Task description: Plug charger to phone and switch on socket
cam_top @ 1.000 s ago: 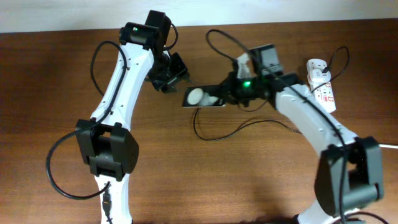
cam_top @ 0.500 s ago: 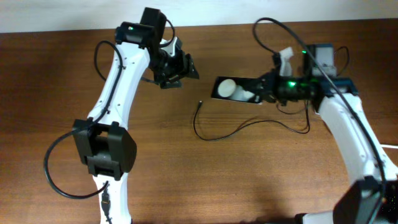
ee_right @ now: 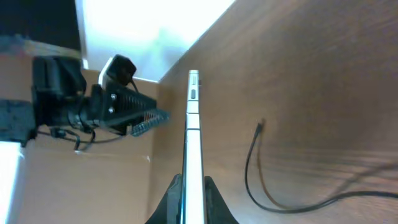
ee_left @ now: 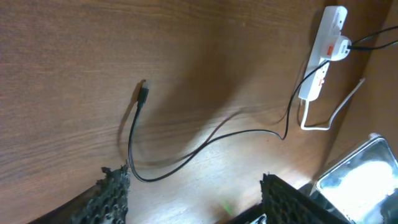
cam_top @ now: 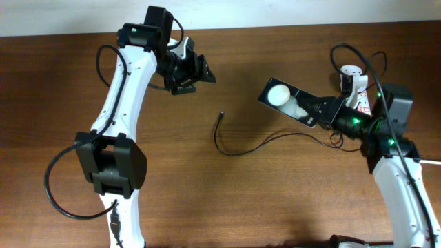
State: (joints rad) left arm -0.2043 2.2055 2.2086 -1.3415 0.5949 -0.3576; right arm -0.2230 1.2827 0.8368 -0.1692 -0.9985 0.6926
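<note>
The right hand (cam_top: 315, 115) was clenched on one end of the glossy black smartphone (cam_top: 281, 98), held above the wooden tabletop (cam_top: 172, 179); the phone looked rigid but slick. The left hand (cam_top: 191, 71) hung released and empty, and the thin, limp black charger cable (cam_top: 242, 150) on the tabletop probably wanted gripping just behind its plug tip (cam_top: 220, 115).

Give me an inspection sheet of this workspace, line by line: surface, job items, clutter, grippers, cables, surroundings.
Surface: brown wooden table.
Job's things: phone in the right gripper, nothing plugged into it; charger with its plug tip lying free on the table; socket at the right side, white adapter plugged in.
Clutter: nothing seen.
Grippers: left gripper open, holding nothing; right gripper shut on the phone.
Cables: charger's thin cable curves loosely across the table to the socket; white cord beside the socket; black cables on the arms.
Surroundings: pale strip beyond the table's far edge.
</note>
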